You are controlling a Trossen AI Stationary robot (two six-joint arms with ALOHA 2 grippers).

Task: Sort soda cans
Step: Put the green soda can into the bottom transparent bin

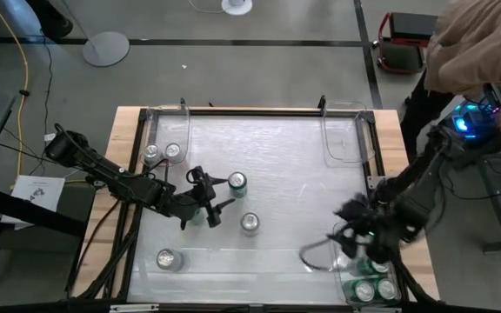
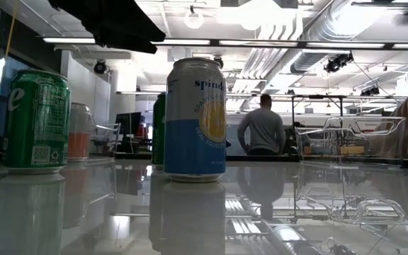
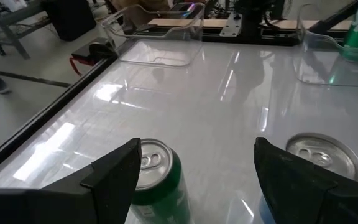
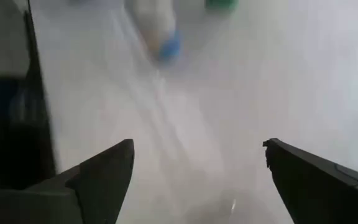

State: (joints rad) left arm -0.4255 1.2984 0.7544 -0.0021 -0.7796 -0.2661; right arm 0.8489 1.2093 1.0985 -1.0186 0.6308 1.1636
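Observation:
Several cans stand upright on the white table. A green can and a blue-and-white can stand mid-table, with a silver-topped can near the near edge. My left gripper is open just left of the middle pair. In its wrist view the green can shows by one finger and the blue-and-white can by the other. Whether a finger touches either can, I cannot tell. My right gripper hangs open over the near-right clear bin, which holds green cans.
Two cans sit in the far-left clear bin. A far-right clear bin holds nothing I can see. The low view shows a green can and the blue-and-white can. A person leans by the table's far-right corner.

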